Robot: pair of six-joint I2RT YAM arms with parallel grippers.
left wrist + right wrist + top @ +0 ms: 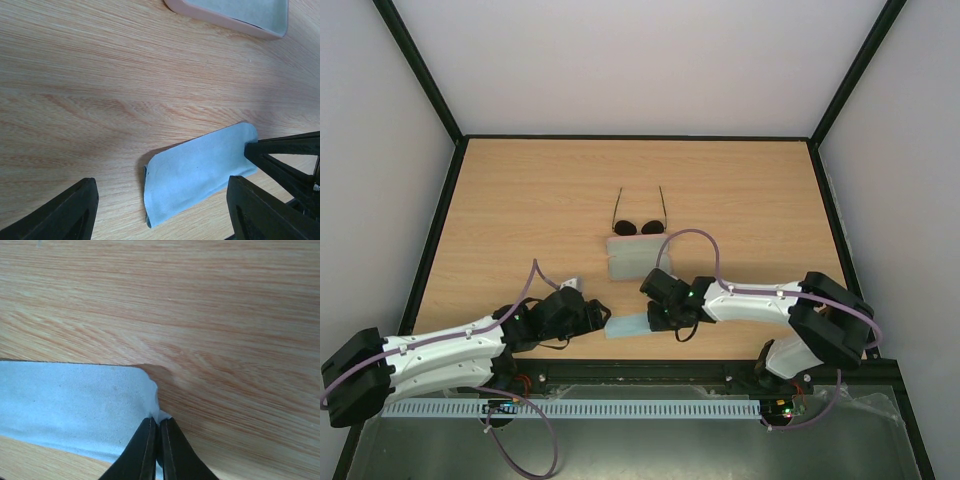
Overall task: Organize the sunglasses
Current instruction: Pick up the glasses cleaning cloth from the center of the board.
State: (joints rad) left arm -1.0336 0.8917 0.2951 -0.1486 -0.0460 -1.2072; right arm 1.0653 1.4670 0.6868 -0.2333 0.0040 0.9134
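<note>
My right gripper [156, 427] is clenched on the light blue cloth [75, 400]. In the right wrist view the two dark fingers meet with the cloth's corner pinched between them, and the fabric puckers up there while the rest lies flat on the wood. From above, this gripper sits at the cloth's right end, close to the near edge of the table [520, 200].

My left gripper [162, 182] is released. Its jaws stand wide apart, one on either side of the cloth's left end, and hold nothing. In the left wrist view the right gripper's black tip touches the cloth's far right corner.

The sunglasses [639, 225] lie untouched near the middle of the table, well away from both arms. Their two round dark lenses face the near side and the thin temple arms stretch out open towards the far side. The lenses sit right at the far edge of the pink case [632, 258]; I cannot tell whether they touch it. The case lies open and flat between the sunglasses and the cloth, its pale inside facing up.
</note>
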